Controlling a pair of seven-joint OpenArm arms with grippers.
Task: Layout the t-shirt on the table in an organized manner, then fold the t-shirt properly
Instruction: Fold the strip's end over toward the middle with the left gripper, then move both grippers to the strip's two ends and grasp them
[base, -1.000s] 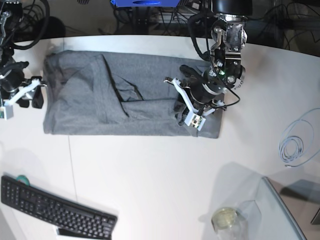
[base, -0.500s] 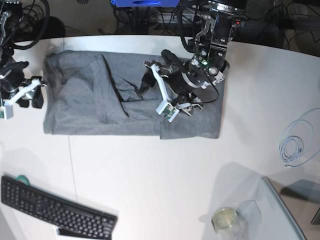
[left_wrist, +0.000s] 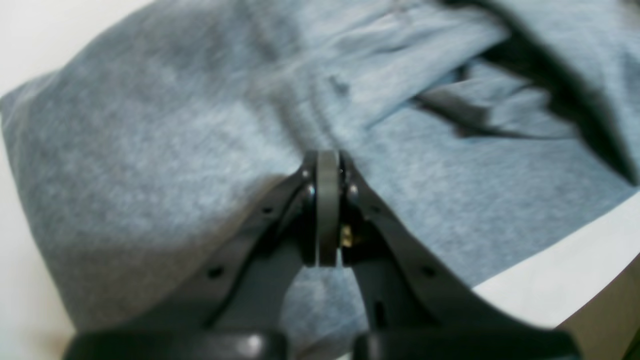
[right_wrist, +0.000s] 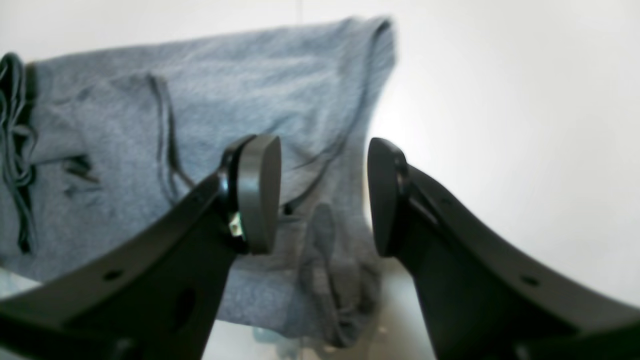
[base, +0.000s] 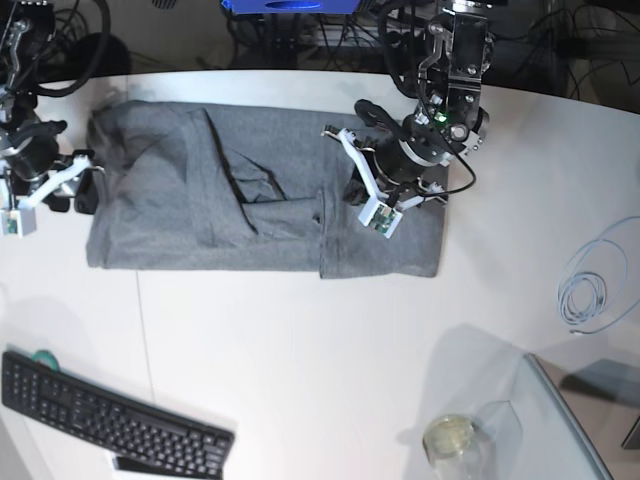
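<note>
From my remote seat I judged the job roughly midway: the heather-grey short-sleeved cotton t-shirt (base: 250, 200) lay on the large smooth white desk (base: 300, 340) as a long band with its sides already turned in, and its right-hand end in the base view had been doubled back a little way, leaving a vertical fold edge near the middle. The remaining crosswise folds into a compact packet were, as I read it, yet to be done, and some rumpled creases at the centre wanted smoothing. The left gripper (left_wrist: 327, 165) hovered over that doubled end with its jaws pressed together, and I saw no cloth pinched between them — the wrist view showed only fabric beneath. The right gripper (right_wrist: 322, 195) sat at the shirt's far end near the desk's edge, jaws apart and holding nothing. Against the earlier frames, the left arm had carried the shirt's end inward, opened wide to drop it, then pulled back toward the right and shut, while the right gripper had barely shifted — its opening was unchanged.
</note>
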